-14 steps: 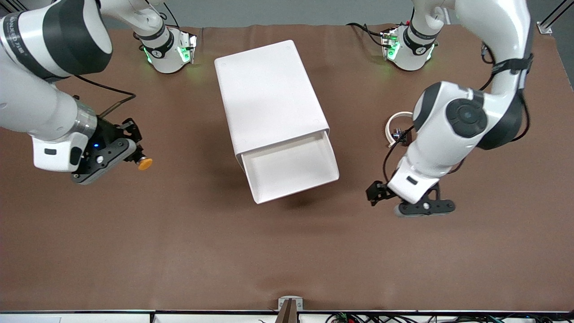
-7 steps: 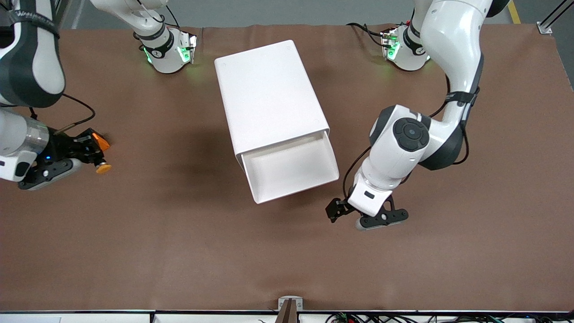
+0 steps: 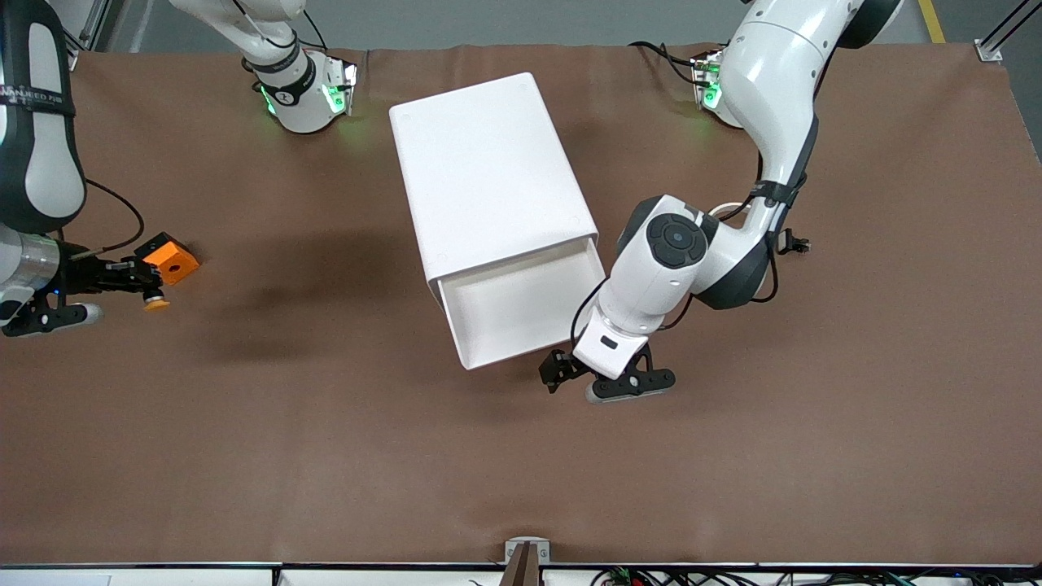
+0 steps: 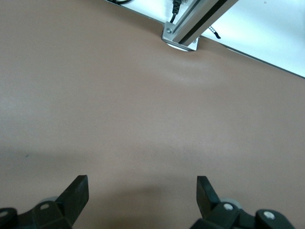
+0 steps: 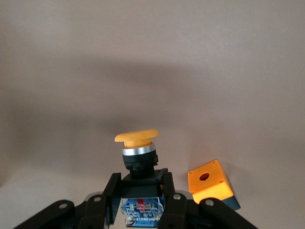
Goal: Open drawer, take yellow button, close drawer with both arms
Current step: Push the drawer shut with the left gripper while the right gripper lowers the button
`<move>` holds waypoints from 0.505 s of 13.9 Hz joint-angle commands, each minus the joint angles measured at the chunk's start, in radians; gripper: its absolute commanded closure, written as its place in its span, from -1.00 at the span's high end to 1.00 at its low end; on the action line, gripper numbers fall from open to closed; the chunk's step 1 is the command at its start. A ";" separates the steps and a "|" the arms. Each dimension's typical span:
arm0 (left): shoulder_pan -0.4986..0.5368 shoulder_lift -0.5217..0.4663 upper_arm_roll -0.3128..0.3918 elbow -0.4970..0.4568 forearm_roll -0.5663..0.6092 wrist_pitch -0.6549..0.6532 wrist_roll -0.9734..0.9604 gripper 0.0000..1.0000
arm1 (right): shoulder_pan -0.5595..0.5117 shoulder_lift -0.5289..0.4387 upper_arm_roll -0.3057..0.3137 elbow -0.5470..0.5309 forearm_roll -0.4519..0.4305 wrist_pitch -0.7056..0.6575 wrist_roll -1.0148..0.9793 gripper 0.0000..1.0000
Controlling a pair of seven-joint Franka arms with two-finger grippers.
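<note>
The right gripper (image 3: 140, 286) grips the orange-capped button (image 3: 155, 303) by its dark body, above the brown table (image 3: 326, 456) at the right arm's end, just beside an orange square block with a hole (image 3: 168, 258). The left gripper (image 3: 606, 389), its fingers (image 4: 76, 193) spread wide and empty, hovers over the table just off the front corner of the top drawer (image 3: 529, 313), which stands pulled out of the white cabinet (image 3: 488, 175) with its tray bare.
</note>
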 commanded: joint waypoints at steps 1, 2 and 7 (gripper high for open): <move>-0.023 -0.002 -0.002 -0.002 -0.020 -0.019 -0.001 1.00 | -0.035 -0.018 0.022 -0.120 0.017 0.128 0.045 -0.97; -0.024 -0.002 -0.004 -0.011 -0.020 -0.022 -0.001 1.00 | -0.041 -0.015 0.022 -0.160 0.024 0.191 0.045 -0.97; -0.021 -0.010 -0.047 -0.030 -0.130 -0.164 0.000 1.00 | -0.063 0.046 0.023 -0.229 0.116 0.296 0.042 -0.97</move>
